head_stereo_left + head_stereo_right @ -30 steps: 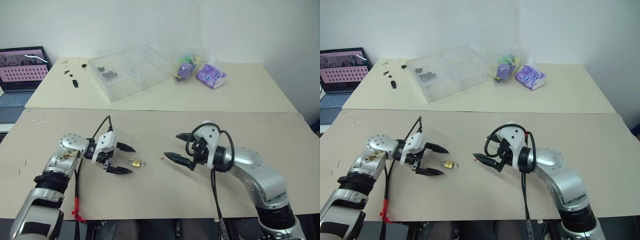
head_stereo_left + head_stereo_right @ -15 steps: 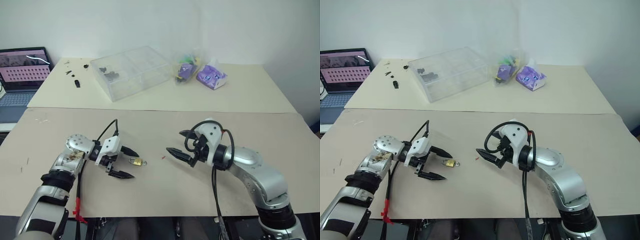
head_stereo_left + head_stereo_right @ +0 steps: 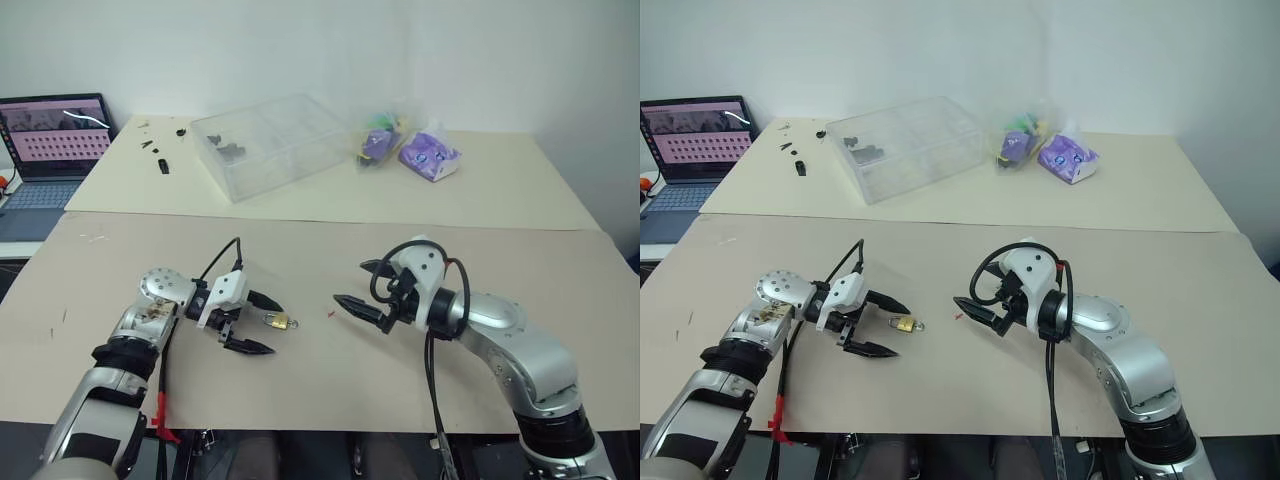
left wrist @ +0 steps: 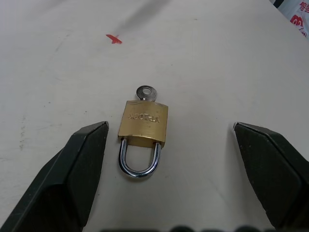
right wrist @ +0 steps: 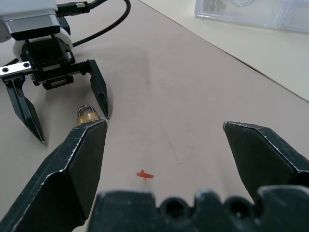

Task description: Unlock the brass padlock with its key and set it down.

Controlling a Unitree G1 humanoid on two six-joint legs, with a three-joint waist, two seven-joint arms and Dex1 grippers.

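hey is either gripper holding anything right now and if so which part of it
Nothing is held. The brass padlock lies on the table between the open left gripper's fingers, untouched; the right gripper is open and empty.

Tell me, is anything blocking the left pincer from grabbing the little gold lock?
Nothing visible. The brass padlock lies on bare table between the open fingers of the left pincer, key in its far end.

A big tan table [image 3: 560, 290] sits in front of a plain white wall [image 3: 300, 50]. A second, lighter table [image 3: 500, 190] stands behind it, right against the wall. On that back table are a clear plastic box [image 3: 270, 145] and some purple bags [image 3: 425, 155]. Left of the box, an open laptop [image 3: 50, 150] glows pink.
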